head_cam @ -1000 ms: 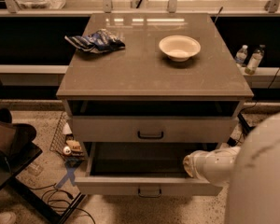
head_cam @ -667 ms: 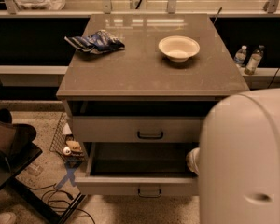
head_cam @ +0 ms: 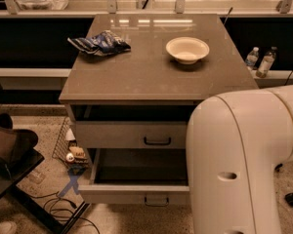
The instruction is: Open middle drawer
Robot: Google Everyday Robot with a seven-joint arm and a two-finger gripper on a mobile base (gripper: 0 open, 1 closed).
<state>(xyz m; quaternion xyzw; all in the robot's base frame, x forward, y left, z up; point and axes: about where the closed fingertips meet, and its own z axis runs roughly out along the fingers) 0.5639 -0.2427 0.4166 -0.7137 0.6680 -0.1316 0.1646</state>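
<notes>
The cabinet (head_cam: 156,77) shows two drawer fronts below its top. The upper drawer (head_cam: 132,134) has a black bar handle (head_cam: 157,141) and a dark gap above its front. Below it the middle drawer (head_cam: 136,193) is pulled out towards me. Its dark inside (head_cam: 141,165) shows and looks empty, and its handle (head_cam: 156,199) is at the front. The lowest drawer is out of view. My gripper is hidden behind my arm's large white housing (head_cam: 244,165), which covers the right ends of both drawers.
On the cabinet top lie a blue-and-white bag (head_cam: 100,43) at the back left and a white bowl (head_cam: 187,49) at the back right. A wire basket with small items (head_cam: 71,147) stands on the floor left of the cabinet. Two bottles (head_cam: 261,62) stand at the right.
My arm's white housing has swung across the lower right and grown in view, hiding the forearm seen earlier at the drawer's right end. The middle drawer stays pulled out.
</notes>
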